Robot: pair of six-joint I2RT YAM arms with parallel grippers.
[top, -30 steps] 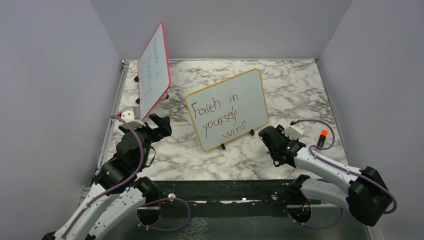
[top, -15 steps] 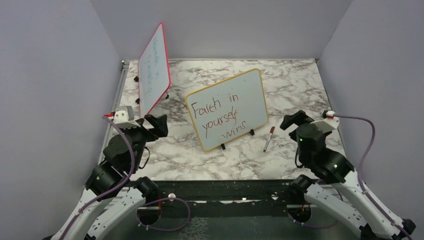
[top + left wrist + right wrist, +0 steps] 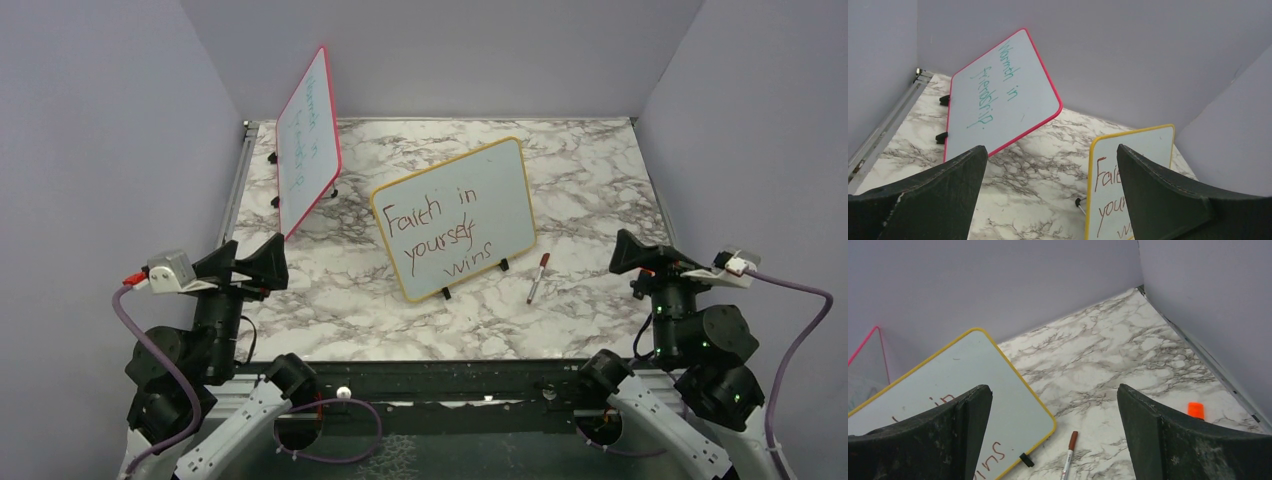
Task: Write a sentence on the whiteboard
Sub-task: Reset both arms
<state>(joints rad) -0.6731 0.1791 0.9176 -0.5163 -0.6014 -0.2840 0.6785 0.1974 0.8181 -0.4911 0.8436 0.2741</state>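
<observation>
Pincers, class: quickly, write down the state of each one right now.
Left pincer: open, holding nothing.
Right pincer: open, holding nothing.

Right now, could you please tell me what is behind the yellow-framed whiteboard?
Behind the whiteboard only marble table shows, running to the back wall; the red-framed board stands off to its back left. The strip directly behind its panel is covered from view.
</observation>
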